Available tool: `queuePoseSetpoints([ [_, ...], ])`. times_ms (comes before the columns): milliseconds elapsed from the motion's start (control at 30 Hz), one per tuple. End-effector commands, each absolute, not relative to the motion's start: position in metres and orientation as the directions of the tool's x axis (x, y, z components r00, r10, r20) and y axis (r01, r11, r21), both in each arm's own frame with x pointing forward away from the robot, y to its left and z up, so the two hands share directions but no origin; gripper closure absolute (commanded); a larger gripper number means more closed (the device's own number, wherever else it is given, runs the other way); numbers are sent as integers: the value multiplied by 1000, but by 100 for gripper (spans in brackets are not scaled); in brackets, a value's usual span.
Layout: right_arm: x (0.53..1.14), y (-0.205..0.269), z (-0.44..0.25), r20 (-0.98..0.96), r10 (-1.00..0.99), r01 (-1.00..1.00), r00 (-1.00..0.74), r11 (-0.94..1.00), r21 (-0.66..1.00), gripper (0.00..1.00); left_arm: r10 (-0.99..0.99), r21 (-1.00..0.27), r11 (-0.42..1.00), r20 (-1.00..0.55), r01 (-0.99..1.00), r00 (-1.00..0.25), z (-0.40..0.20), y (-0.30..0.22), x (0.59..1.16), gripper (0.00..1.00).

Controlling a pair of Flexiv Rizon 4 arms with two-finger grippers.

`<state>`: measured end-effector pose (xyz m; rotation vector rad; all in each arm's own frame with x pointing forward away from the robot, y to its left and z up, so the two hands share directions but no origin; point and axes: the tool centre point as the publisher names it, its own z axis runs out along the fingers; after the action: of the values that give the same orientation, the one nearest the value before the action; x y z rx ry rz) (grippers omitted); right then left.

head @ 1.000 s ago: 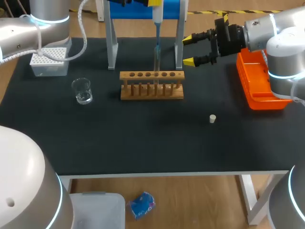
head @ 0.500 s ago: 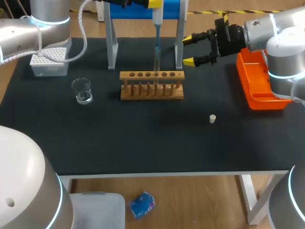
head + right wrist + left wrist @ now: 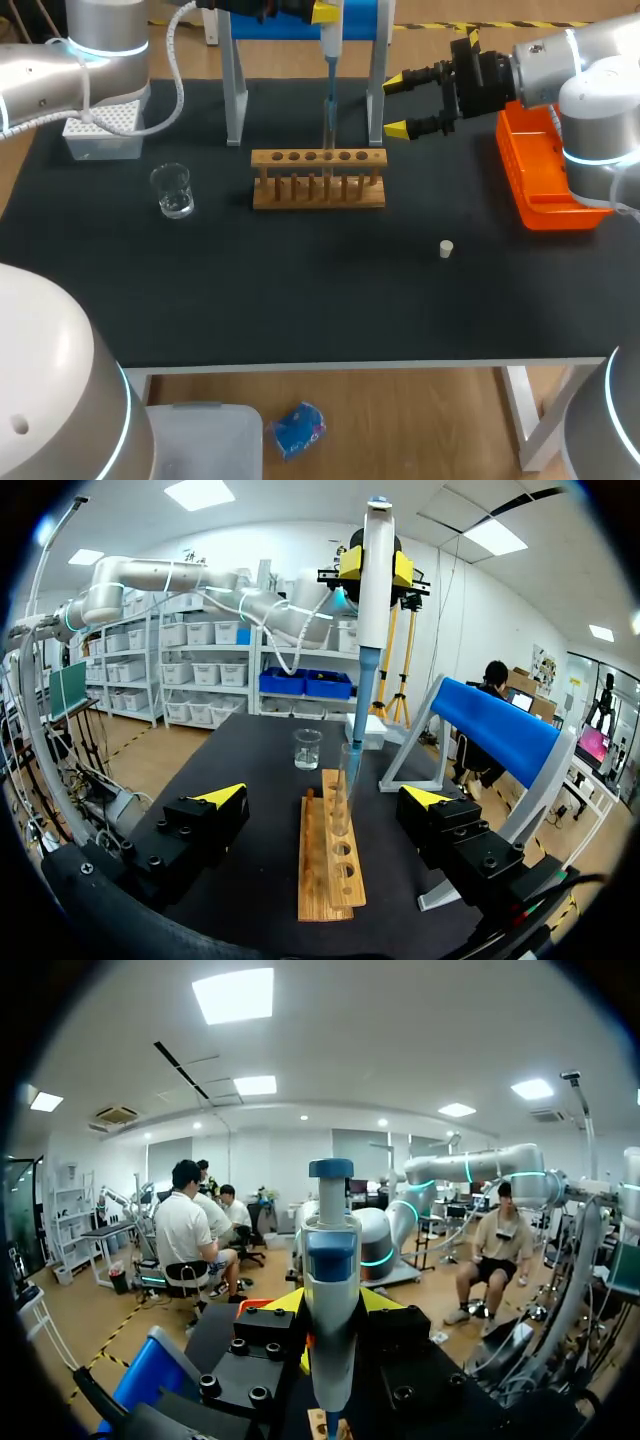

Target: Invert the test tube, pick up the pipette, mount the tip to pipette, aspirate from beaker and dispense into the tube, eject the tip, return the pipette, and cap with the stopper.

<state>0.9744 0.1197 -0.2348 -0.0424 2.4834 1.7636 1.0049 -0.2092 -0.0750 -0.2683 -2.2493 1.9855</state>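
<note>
Left gripper [image 3: 322, 10] clamps white-blue plastic pipette [image 3: 329, 45], tip inside clear glass tube [image 3: 327, 140] in wooden rack [image 3: 318, 190]: dispensing, prob. Right gripper [image 3: 395, 104] beside rack, wide open. Small white stopper [image 3: 446, 249] before rack: capping not yet done.

Black table [image 3: 300, 290], contents.
- Centre back: wooden test-tube rack [image 3: 318, 190], with a clear glass test tube [image 3: 327, 135] upright in it and a white-and-blue plastic pipette [image 3: 329, 45] directly above the tube.
- Behind rack: blue-topped metal stand [image 3: 236, 95].
- Left of rack: clear glass beaker [image 3: 173, 190]; behind it, white tip box [image 3: 100, 128].
- Right front of rack: small white stopper [image 3: 446, 249].
- Right edge: orange plastic tray [image 3: 540, 185].
</note>
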Motion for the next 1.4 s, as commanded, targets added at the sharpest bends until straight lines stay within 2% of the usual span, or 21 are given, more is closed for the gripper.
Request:
queuePoseSetpoints([
  [33,974,120,-235,-95,33,-78,-995,332,940,0,217,-992,114,-23,48,-976,-77,-210,1006,100],
  [1167,974,120,-235,-95,33,-78,-995,332,940,0,209,-993,113,-7,31,-978,-83,-206,1004,100],
  [1400,980,102,-180,-116,59,-79,-992,438,895,0,209,-993,113,-7,31,-978,-83,-206,1004,100],
])
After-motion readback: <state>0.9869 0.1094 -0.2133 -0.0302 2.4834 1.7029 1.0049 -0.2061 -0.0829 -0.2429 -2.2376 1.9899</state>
